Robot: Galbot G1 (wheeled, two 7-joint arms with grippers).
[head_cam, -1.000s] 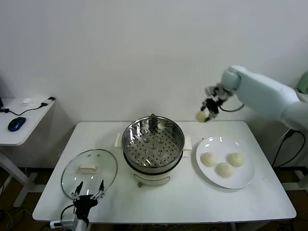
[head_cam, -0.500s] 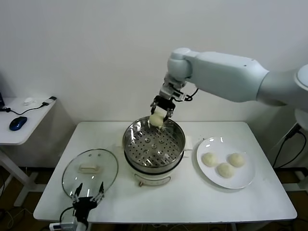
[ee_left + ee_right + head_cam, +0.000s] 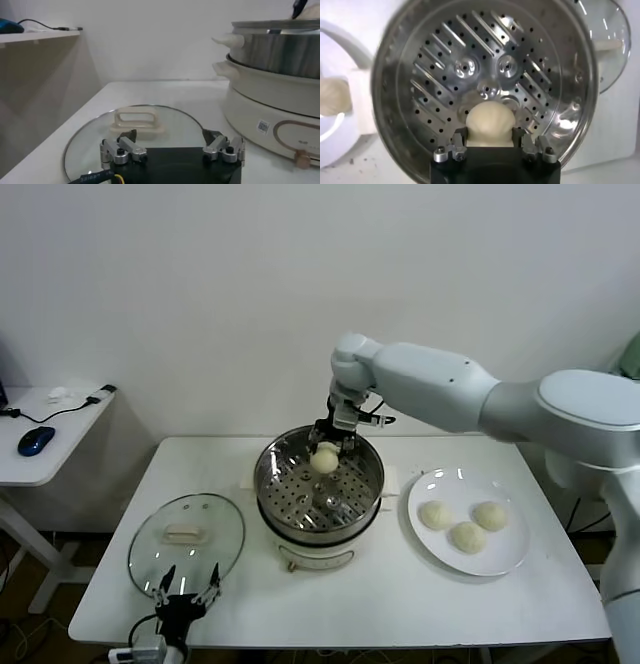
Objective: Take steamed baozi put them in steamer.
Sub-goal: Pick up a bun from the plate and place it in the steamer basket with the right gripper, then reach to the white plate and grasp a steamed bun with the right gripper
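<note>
Above the steamer [image 3: 318,484], toward its far side, the right gripper [image 3: 326,446] pinches one baozi [image 3: 323,458] by its sides; it looks soft, light, easily dented. Left gripper [image 3: 183,593] waits open near the bench's [image 3: 400,594] front edge.

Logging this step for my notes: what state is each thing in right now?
Steamer: open, lid off, tray bare.
Held bun: gripped, hanging over the tray.
Right claw: shut on the bun, above the steamer.
Left claw: open, idle at the table's front edge by the lid.
Glass lid: lying flat on the table.
Plate: holds three buns.
</note>
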